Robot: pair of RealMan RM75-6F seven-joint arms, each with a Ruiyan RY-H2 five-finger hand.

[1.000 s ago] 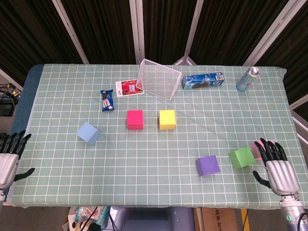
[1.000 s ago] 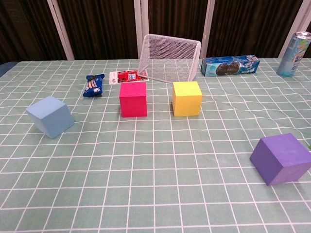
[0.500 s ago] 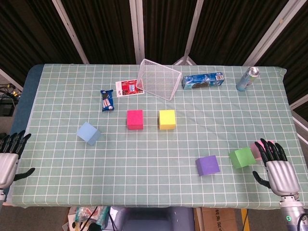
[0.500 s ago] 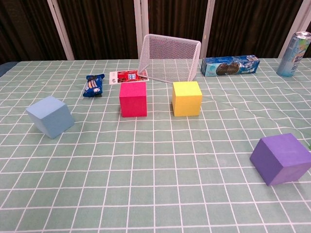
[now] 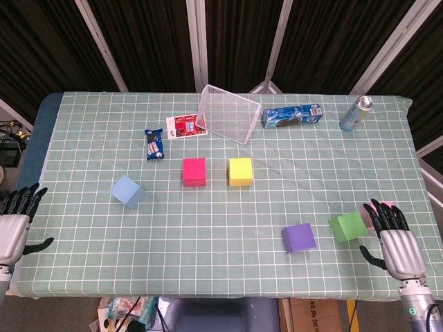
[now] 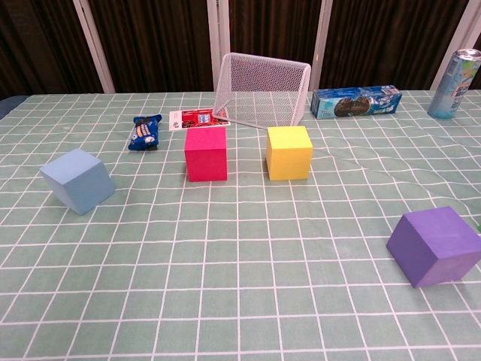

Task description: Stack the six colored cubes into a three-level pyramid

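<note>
Green checked tablecloth (image 5: 208,228) before dark slatted wall (image 5: 145,41); both hands spread, empty.

Left hand (image 5: 12,223), right hand (image 5: 399,243): both empty, fingers apart.

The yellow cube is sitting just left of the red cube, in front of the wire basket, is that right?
Not quite. In the head view the yellow cube sits just right of the red cube, not left. It does lie in front of the wire basket.
</note>
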